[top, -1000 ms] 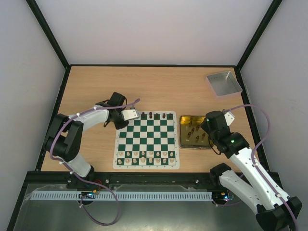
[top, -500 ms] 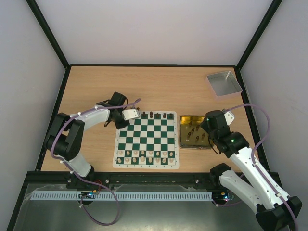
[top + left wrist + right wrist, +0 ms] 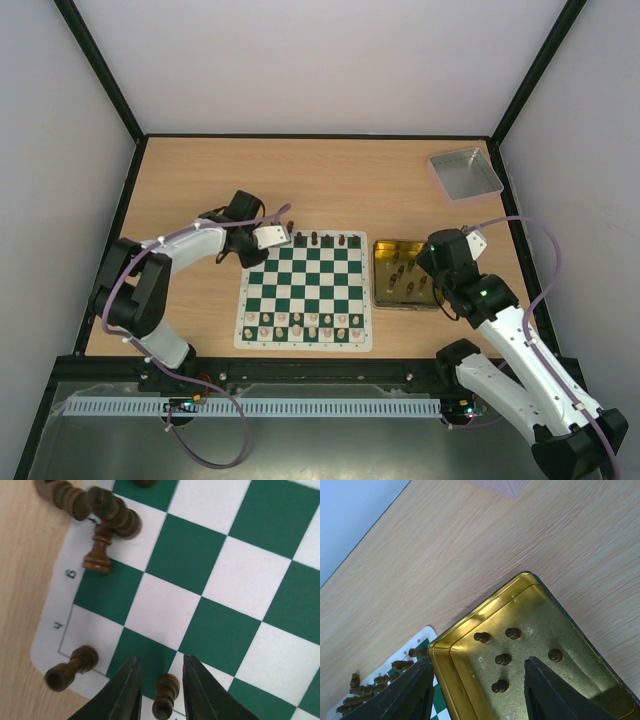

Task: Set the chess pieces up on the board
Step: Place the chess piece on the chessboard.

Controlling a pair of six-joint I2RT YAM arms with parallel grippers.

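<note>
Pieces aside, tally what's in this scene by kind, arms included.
Chessboard: 1
Gold tin: 1
Grey tray: 1
Robot arms: 2 (left arm, right arm)
Total: 5

Board with chess pieces [image 3: 107, 512] on it

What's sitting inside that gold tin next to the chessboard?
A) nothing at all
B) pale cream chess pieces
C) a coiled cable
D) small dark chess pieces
D: the right wrist view shows several dark chess pieces standing upright on the floor of the gold tin.
</note>
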